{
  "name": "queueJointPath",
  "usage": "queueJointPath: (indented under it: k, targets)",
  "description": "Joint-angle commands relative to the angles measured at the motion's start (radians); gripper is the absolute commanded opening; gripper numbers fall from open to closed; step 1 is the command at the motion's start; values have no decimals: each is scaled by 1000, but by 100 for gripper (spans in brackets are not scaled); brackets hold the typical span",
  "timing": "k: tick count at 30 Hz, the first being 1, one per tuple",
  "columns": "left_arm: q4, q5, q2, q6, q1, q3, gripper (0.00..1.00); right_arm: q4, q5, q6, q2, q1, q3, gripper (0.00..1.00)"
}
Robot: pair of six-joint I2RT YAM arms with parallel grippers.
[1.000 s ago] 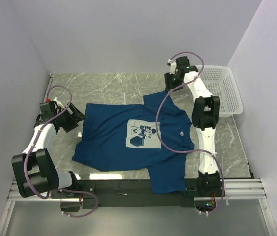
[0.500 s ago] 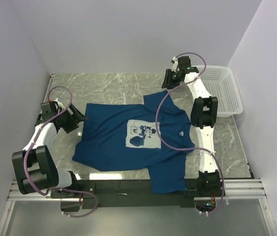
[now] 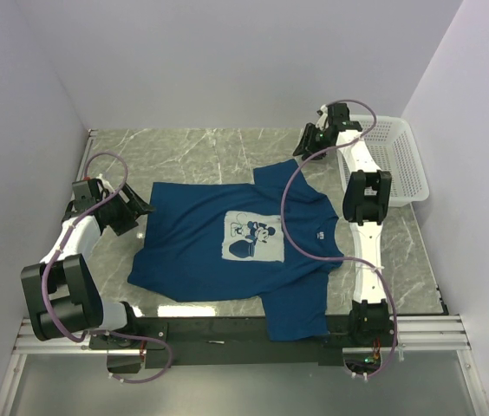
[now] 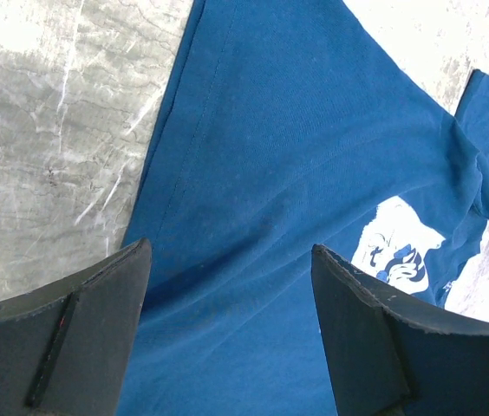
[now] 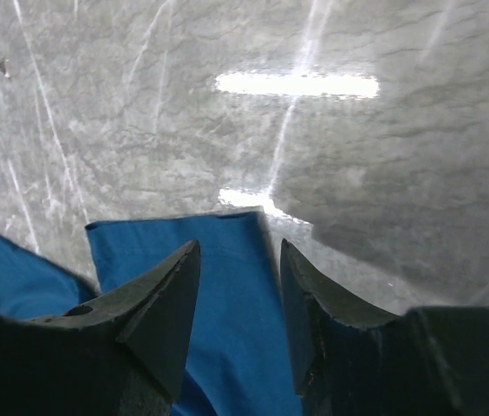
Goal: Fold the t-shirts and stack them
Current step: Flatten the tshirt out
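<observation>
Far left, the left hand sits low over the counter, just off the hem of the dark blue t-shirt. On the left wrist view, that left hand has its fingers spread wide with nothing between them. The t-shirt lies flat underneath, its hem edge running up the left side against bare marble.

Moving across, the shirt is spread face up in the middle of the counter, hem to the left and collar to the right. The white-and-blue cartoon print sits at mid-chest, and it shows again past the left fingers. There's a broad strip of bare marble beyond the shirt's far edge and a narrower one on the near left. One sleeve points toward the far wall. The other reaches down to the counter's near edge, by the dark rail.

Further right, the right arm stretches along the collar side. The right hand hangs at the tip of the far sleeve. Its wrist view shows the right hand with its fingers parted, a narrow gap between them, straddling the sleeve's cuff edge. The cloth lies flat there, not pinched. Open marble runs beyond the cuff.

At the far right corner, the white mesh basket stands close beside the shirt.
</observation>
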Motion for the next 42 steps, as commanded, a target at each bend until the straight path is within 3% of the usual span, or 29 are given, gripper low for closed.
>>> queueJointPath:
  k: [1,17,25,39,42]
  targets:
    - [5,-8,-4,18,3,20,80,13,-61,30,34,5,42,49]
    - [9,-7,7,21,1,26,79,-13,-53,70,51,4,39,47]
    - [7,-4,3,21,3,25,79,-38,-50,60,55,5,37,40]
    - [7,0,5,18,1,23,79,-93,-57,27,61,11,39,39]
    - [9,1,3,18,3,21,79,-94,-60,24,61,13,40,34]
